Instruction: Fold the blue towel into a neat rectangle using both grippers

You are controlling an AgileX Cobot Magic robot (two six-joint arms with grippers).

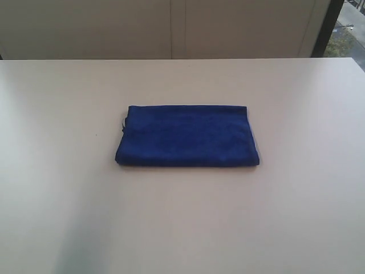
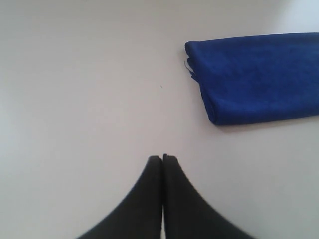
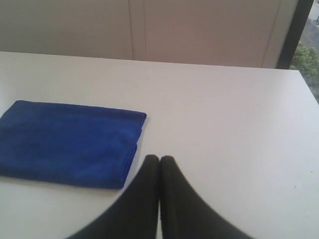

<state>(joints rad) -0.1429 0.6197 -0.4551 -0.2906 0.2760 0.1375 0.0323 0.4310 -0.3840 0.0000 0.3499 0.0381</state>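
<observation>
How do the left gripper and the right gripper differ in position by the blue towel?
The left gripper is beside the blue towel at its end with a dangling thread; the right gripper is beside the end showing stacked layers. Bare table separates the left gripper from the towel; the right gripper looks nearer a corner. Both are black, shut and empty.

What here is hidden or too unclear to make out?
Exterior view: both grippers are outside the frame.
Left wrist view: the edge cuts off part of the blue towel and most of the left gripper.
Right wrist view: likewise for the towel and the right gripper.
All views: the towel's inner layers, hidden by its top fold.
</observation>
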